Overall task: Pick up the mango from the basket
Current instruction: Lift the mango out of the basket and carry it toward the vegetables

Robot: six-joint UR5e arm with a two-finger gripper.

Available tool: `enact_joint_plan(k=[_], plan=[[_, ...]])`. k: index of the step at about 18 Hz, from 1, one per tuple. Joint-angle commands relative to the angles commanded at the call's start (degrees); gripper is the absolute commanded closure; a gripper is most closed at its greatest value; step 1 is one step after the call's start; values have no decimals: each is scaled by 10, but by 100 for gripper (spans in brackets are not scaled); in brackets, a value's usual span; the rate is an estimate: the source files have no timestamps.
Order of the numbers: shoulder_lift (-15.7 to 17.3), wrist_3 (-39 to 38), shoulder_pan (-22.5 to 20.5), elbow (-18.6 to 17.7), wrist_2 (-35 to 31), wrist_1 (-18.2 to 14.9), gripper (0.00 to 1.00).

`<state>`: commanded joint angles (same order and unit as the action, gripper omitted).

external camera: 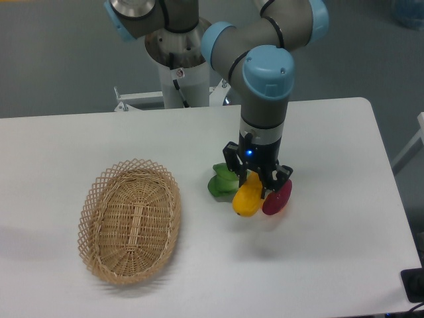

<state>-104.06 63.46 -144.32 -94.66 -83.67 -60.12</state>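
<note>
End effector [255, 183] pinching mango [247, 199] at top end; mango hangs directly below, long axis near vertical, tilted, above desk [331, 232]. Basket [129, 220] well left, empty.

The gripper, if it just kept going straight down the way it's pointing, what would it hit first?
The gripper points down and is shut on the mango, so the mango leads. Below it looks like bare table, though the leafy green and the purple vegetable flank it closely; depth is unclear.
</note>
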Motion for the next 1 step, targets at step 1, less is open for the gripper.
enact_joint_plan(k=[1], plan=[[0, 0, 0, 0, 0, 0, 63]])
